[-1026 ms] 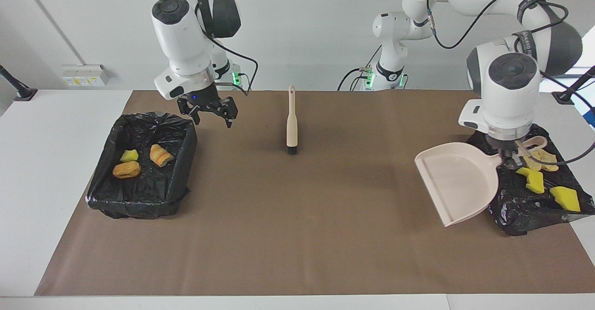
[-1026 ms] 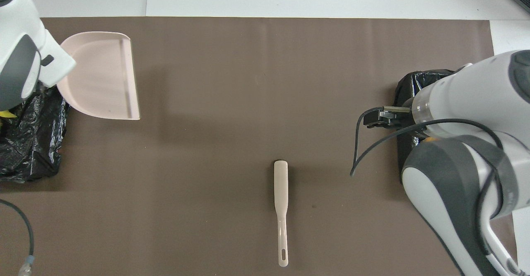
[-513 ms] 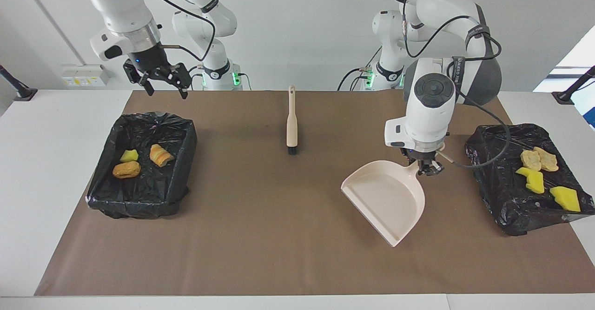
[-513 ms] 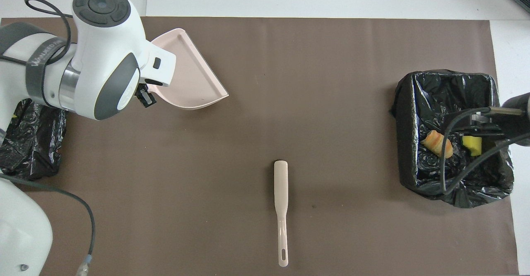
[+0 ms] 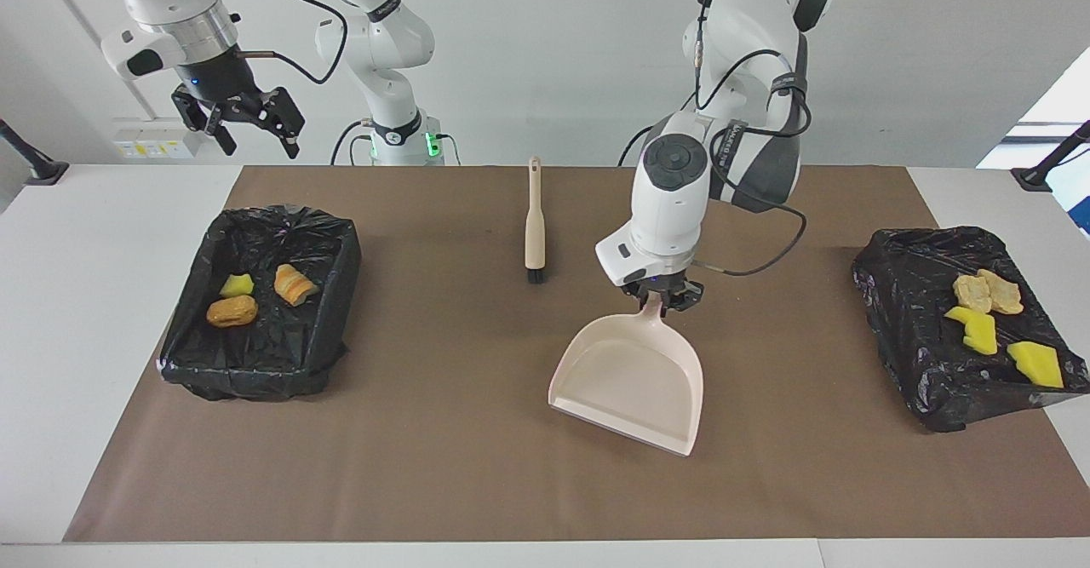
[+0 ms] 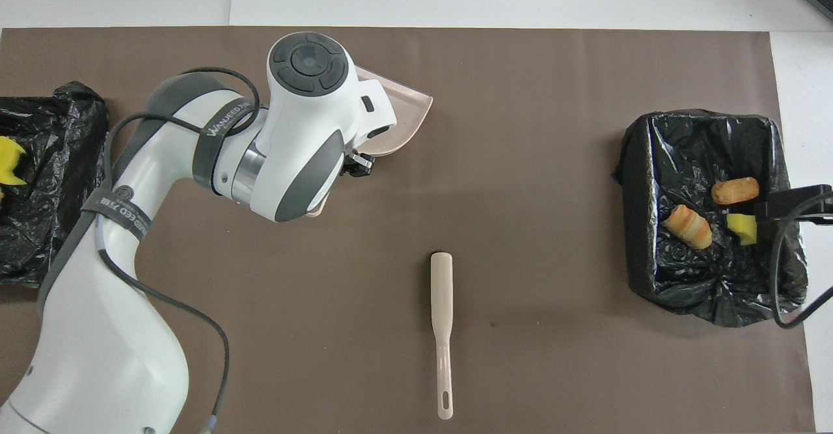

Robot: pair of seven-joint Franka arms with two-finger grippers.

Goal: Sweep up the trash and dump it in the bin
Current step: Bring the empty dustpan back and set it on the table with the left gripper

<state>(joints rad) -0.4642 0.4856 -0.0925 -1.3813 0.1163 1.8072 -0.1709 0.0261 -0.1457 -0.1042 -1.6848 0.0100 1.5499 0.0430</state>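
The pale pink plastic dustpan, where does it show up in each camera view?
Facing view: the pale pink plastic dustpan sits at the middle of the picture, its handle gripped by the left claw.
Overhead view: only the dustpan's rim peeks out from under the left arm, above the picture's middle.
Shared landmark: the beige-handled brush, nearer to the robots than the dustpan.

Two glossy white robot arms with rounded segments, dark grey joint bands and round dark end caps, loose black cables looping along the links, black two-finger grippers, lettered grey strap on one arm, green lights glowing at the bases
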